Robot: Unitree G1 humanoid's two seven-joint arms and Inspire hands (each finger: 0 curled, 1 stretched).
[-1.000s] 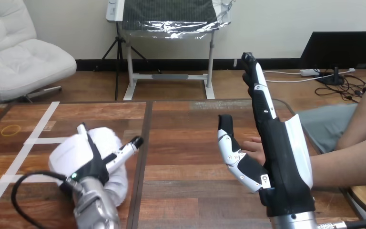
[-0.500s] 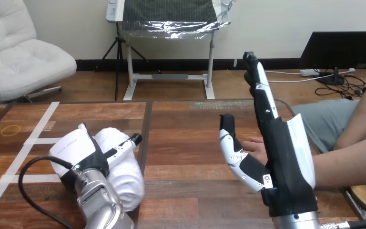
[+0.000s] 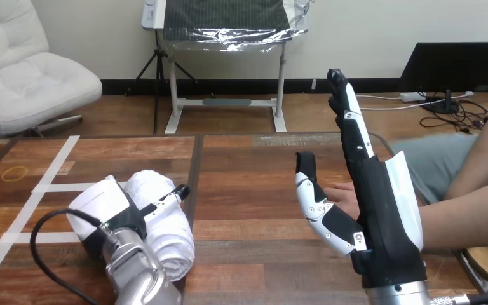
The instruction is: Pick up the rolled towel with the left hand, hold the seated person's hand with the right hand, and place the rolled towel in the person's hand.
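Left hand point(image 3: 114, 210) is lying on the towel point(image 3: 165, 236), grip impossible to tell; looking soft and light, it is needing a mid-roll wrap

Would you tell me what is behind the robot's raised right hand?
The person's hand lies on the table behind the right hand; its fingertips show, the palm and wrist are covered.

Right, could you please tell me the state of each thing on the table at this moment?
rolled towel: rolled up, lying on the table, left hand against it.
left hand: resting on the rolled towel; grip cannot be told.
right hand: open, fingers straight and pointing up, holding nothing.
person's hand: resting on the table beside the right hand, partly hidden by it, not gripped.
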